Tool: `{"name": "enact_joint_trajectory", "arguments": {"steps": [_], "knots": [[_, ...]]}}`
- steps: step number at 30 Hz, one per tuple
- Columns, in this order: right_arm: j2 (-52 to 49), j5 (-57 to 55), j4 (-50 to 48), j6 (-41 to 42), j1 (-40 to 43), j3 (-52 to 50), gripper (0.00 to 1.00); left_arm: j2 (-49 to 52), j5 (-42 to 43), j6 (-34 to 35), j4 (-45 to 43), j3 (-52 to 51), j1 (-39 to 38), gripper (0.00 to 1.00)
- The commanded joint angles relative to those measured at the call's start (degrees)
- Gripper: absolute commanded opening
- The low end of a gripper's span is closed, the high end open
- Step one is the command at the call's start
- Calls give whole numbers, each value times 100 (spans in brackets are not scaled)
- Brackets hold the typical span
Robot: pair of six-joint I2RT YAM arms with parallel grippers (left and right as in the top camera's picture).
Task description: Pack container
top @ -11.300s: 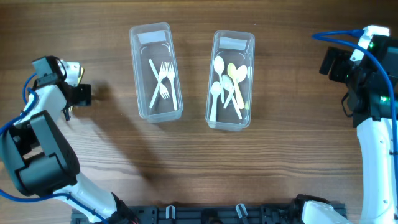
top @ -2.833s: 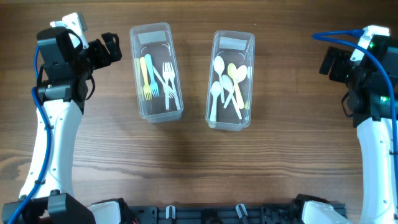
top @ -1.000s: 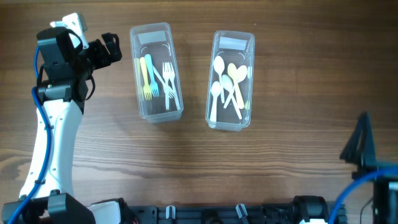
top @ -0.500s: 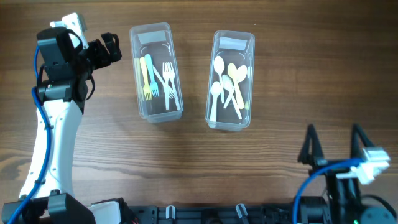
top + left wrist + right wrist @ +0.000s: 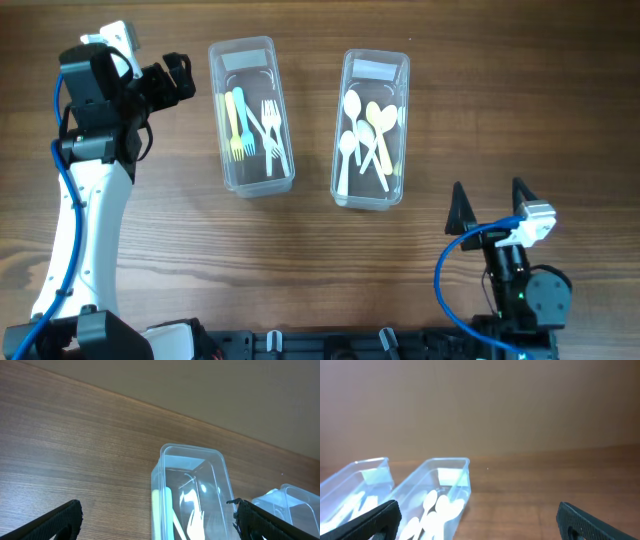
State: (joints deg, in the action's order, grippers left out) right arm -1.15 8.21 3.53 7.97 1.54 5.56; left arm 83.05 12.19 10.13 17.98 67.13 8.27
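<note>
Two clear plastic containers stand side by side at the back of the table. The left container (image 5: 214, 100) holds white forks (image 5: 268, 125), a yellow fork (image 5: 228, 125) and a blue one. The right container (image 5: 377, 60) holds white and pale yellow spoons (image 5: 365, 135). My left gripper (image 5: 185, 80) is open and empty just left of the left container, which also shows in the left wrist view (image 5: 192, 452). My right gripper (image 5: 488, 190) is open and empty near the front right, facing the back of the table.
The table is bare brown wood. A black rail (image 5: 330, 345) runs along the front edge. The right arm's base (image 5: 525, 295) with its blue cable sits at the front right. The left arm (image 5: 85, 200) runs along the left side.
The right arm has left the back right corner and come down at the front right, shifting left over the last half second. The left arm has risen and moved to the back left, and both containers have not moved.
</note>
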Motion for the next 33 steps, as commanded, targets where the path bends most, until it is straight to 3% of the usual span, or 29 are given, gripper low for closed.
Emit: {"name": "enact_joint_trajectory", "arguments": {"steps": [1, 13, 20, 33], "knots": [[92, 129, -229, 98, -42, -260, 100, -42, -9, -109, -13, 66, 26, 100], [94, 46, -553, -251, -46, -527, 100, -42, -9, -107, -13, 66, 26, 100], [94, 879, -525, -1602, -46, -527, 100, -42, -9, -107, -13, 66, 26, 100], [94, 876, -520, -1593, -46, -527, 100, -42, -9, -109, -13, 66, 26, 100]]}}
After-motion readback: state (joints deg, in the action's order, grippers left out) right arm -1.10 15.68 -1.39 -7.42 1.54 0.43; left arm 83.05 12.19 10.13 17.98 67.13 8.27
